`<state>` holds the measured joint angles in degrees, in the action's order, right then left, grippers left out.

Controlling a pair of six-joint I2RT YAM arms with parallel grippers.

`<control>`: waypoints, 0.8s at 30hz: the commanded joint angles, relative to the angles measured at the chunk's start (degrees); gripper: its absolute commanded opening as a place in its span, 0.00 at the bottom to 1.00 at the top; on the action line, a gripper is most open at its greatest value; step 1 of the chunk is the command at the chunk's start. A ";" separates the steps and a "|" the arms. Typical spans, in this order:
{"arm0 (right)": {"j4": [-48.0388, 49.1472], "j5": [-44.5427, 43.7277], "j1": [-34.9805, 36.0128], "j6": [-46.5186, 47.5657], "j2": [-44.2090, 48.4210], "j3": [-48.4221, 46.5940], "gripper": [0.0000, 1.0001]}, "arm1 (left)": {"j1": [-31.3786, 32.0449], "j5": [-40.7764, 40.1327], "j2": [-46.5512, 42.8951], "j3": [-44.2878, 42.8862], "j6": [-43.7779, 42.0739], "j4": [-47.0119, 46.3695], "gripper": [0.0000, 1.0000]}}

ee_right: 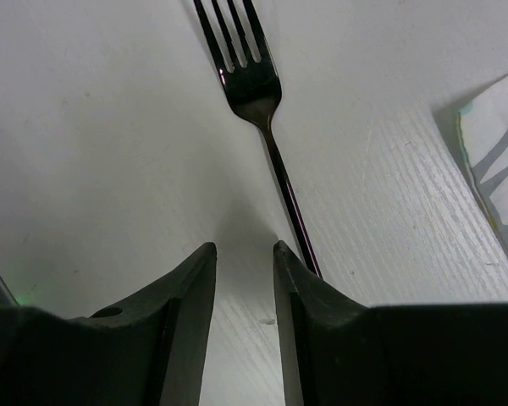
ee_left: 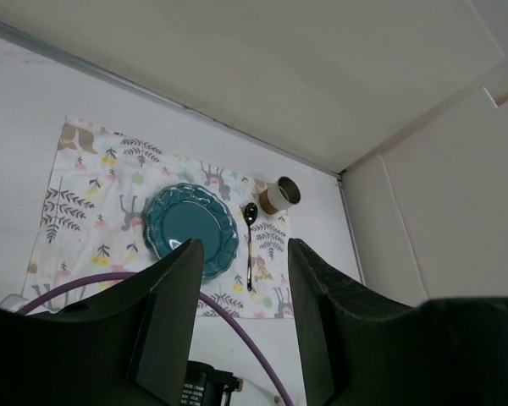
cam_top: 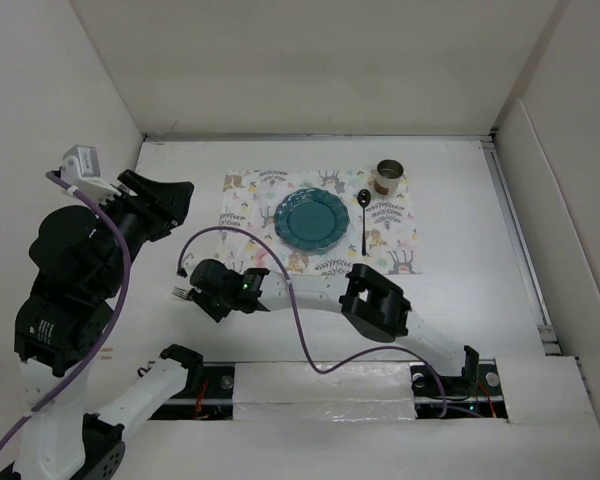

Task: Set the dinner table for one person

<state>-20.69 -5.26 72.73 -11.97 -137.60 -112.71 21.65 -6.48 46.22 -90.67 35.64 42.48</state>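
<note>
On the white dinner table [cam_top: 460, 290] lies a printed placemat [cam_top: 400, 250] with a teal plate [cam_top: 311, 221], a dark spoon [cam_top: 364, 215] to its right and a small cup [cam_top: 389, 178] at its far right corner. A dark fork [ee_right: 250, 80] lies on the bare table left of the placemat, and its tines show in the top view [cam_top: 180, 292]. My right gripper [ee_right: 244, 247] is low over the fork's handle end with a narrow empty gap between its jaws. The handle runs just outside the right finger [ee_right: 300, 279]. My left gripper [ee_left: 243, 245] is open and empty, raised at the left.
White walls enclose the table on the left, back and right. A purple cable [cam_top: 280, 270] loops over the table near the placemat's front edge. The placemat's corner [ee_right: 499, 169] is to the right of the fork. Both arm bases stand at the near edge.
</note>
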 commanded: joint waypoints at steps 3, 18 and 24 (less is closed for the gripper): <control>1.79 1.04 -0.57 1.07 4.71 -0.41 0.42 | -0.20 -1.17 -0.78 0.32 -1.62 -2.14 0.41; 6.97 12.37 -4.79 0.37 8.75 3.01 0.40 | -0.20 -1.61 -0.25 2.34 -2.59 -3.45 0.41; 4.26 9.65 -5.84 2.82 3.23 -0.66 0.49 | -0.20 -2.22 -0.16 3.31 -3.38 -3.98 0.41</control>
<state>-17.17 4.38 67.11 -11.38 -132.51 -110.39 21.65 -7.81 45.80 -87.68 33.67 41.58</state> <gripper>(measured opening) 0.484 0.414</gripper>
